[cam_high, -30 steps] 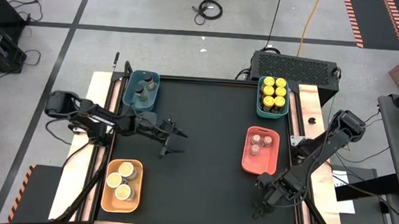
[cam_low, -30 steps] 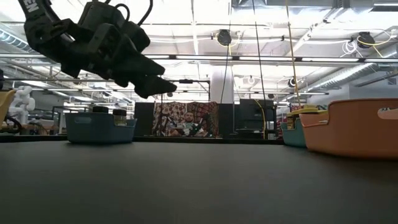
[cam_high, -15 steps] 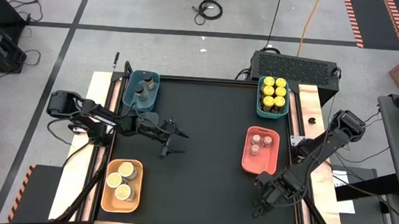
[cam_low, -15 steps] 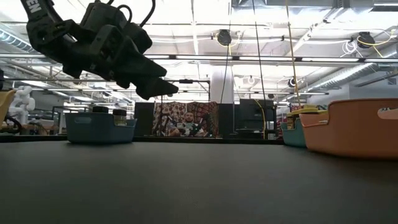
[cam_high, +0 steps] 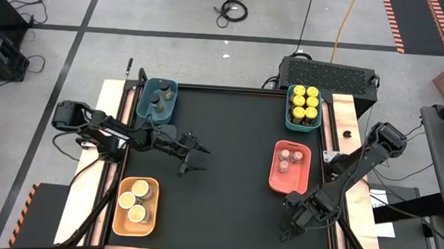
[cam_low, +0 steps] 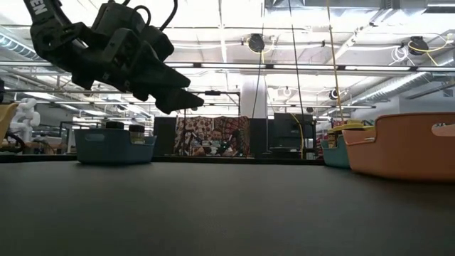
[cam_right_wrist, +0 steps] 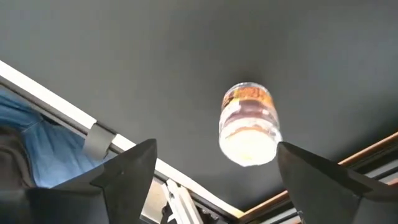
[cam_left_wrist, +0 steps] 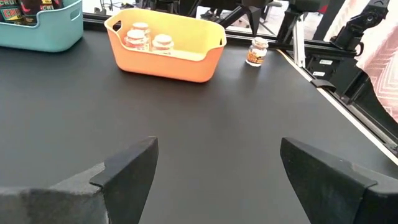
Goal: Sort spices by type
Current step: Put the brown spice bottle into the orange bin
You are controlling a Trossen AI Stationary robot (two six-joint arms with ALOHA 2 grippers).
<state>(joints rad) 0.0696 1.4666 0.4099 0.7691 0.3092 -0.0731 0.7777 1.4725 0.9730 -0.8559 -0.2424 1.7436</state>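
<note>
Little has moved since the earlier frame: both arms keep their places, and only the right gripper (cam_high: pixel 286 231) has spread its fingers, which now stand wide apart at the table's near right corner. Between those fingers, in the right wrist view, one small pinkish-lidded jar (cam_right_wrist: pixel 247 132) stands alone on the black table (cam_high: pixel 227 163), close to the table's edge and touched by neither finger; the left wrist view shows the same jar (cam_left_wrist: pixel 255 51) apart from the trays, just beyond the pink tray (cam_high: pixel 290 166). That tray holds three more pinkish-lidded jars (cam_high: pixel 285 155). The left gripper (cam_high: pixel 194 157) hangs above the left middle of the table, fingers wide and empty; in the low view it hovers clear of the surface (cam_low: pixel 174 99). At the far left corner a blue tray (cam_high: pixel 159 99) holds dark-lidded jars (cam_high: pixel 157 99). At the far right corner a teal tray (cam_high: pixel 304 107) holds yellow-lidded jars (cam_high: pixel 305 101) in two rows, with a dark jar at its near end. At the near left an orange tray (cam_high: pixel 136 205) holds three wider tan-lidded jars (cam_high: pixel 136 198). Beyond the table, in the low view, a person (cam_low: pixel 207 144) sits in the room.
</note>
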